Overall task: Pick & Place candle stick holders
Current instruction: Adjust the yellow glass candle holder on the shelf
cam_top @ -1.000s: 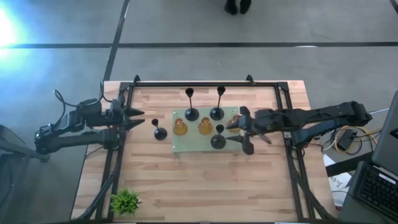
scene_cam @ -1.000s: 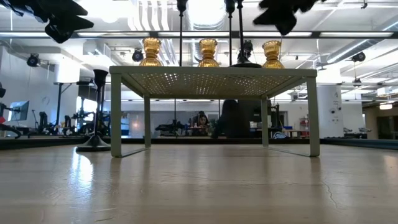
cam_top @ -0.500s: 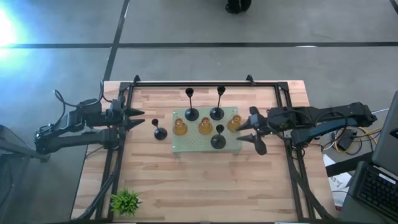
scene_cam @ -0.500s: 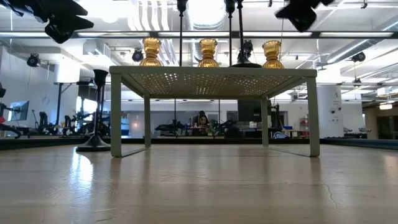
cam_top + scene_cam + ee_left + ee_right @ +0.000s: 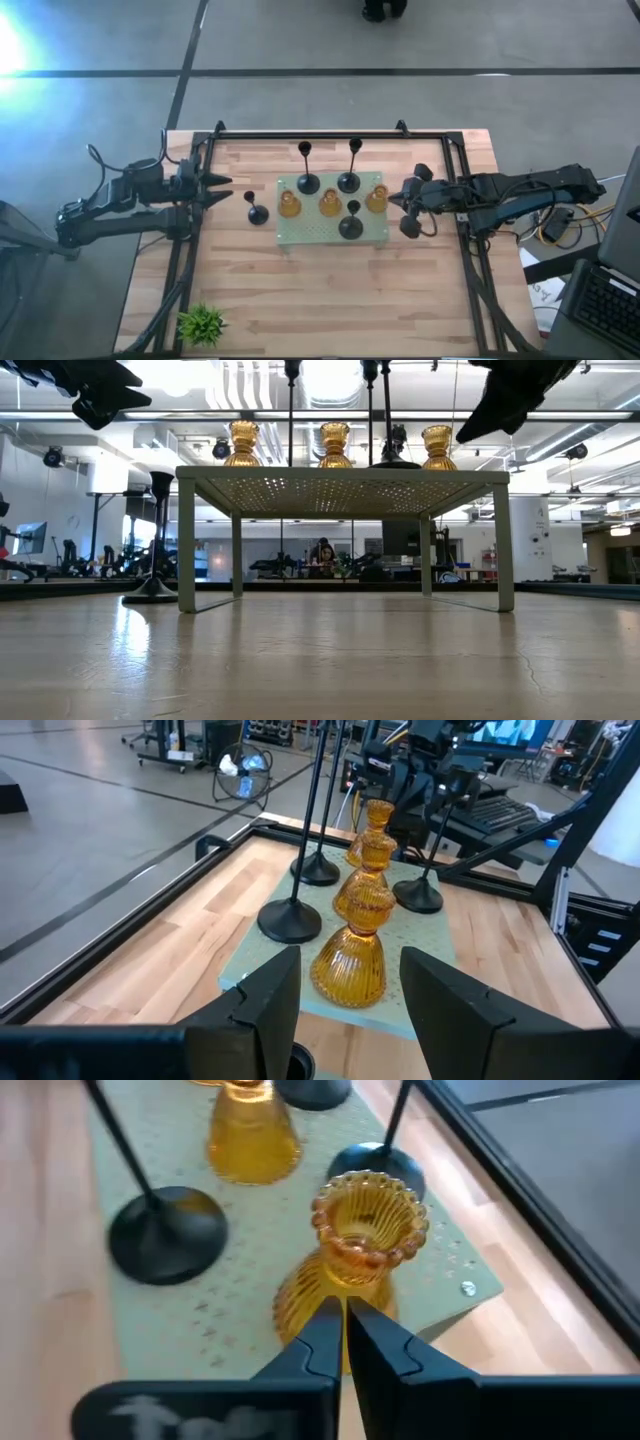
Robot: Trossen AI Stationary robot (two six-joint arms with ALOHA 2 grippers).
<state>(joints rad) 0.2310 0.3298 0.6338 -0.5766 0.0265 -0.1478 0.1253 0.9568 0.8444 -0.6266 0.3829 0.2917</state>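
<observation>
Three amber candle stick holders [image 5: 330, 203] stand in a row on the pale green board [image 5: 320, 238], along with three black stemmed ones [image 5: 308, 183]. A further black holder [image 5: 258, 213] stands by its round base on the table, left of the board. My right gripper [image 5: 398, 198] is shut, its tips close beside the rightmost amber holder [image 5: 352, 1250] at the board's right edge. My left gripper [image 5: 222, 191] waits open at the table's left side, facing the row [image 5: 362, 910]. My right gripper's shut fingertips [image 5: 335, 1320] lie higher than the lower body of the rightmost amber holder [image 5: 300, 1305], coming from the table's right. I cannot tell whether they touch it. The holder stands upright on the board.
A small green plant [image 5: 202, 323] sits at the table's near left corner. Black frame rails [image 5: 310, 137] run along the table's far, left and right sides. Cables and a laptop [image 5: 600, 300] lie off the table's right edge. Bare wood spans the near half.
My right gripper, earlier open wide around the rightmost amber holder, has drawn back toward the table's right edge and shut its fingers. The holder stays upright on the board where it was.
</observation>
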